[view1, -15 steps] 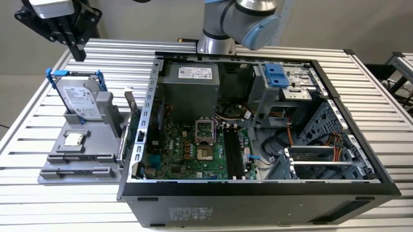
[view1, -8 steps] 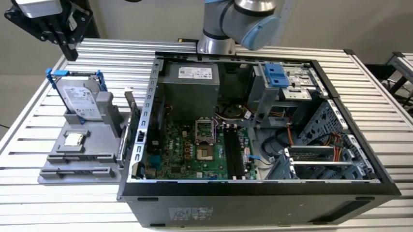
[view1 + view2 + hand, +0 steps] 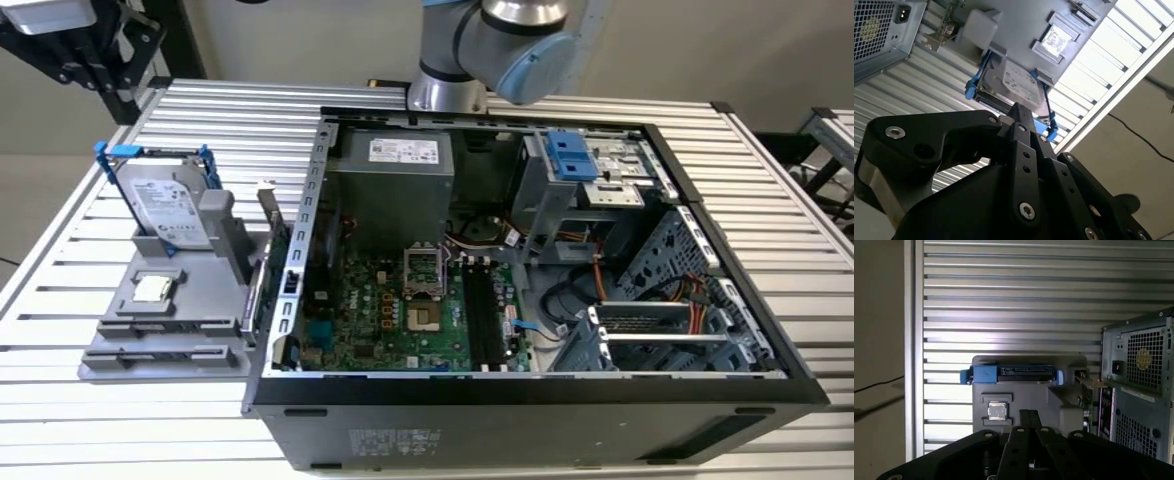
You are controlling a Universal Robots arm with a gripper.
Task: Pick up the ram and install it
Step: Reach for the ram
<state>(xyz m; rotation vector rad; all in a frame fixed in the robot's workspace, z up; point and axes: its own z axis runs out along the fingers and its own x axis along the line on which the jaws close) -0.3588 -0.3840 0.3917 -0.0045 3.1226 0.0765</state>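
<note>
pick: not done | ram looks to stand on edge in gray fixture, just beside case, untouched | install: motherboard slots look bare | my gripper hangs well above fixture, closed up, holding nothing
</note>
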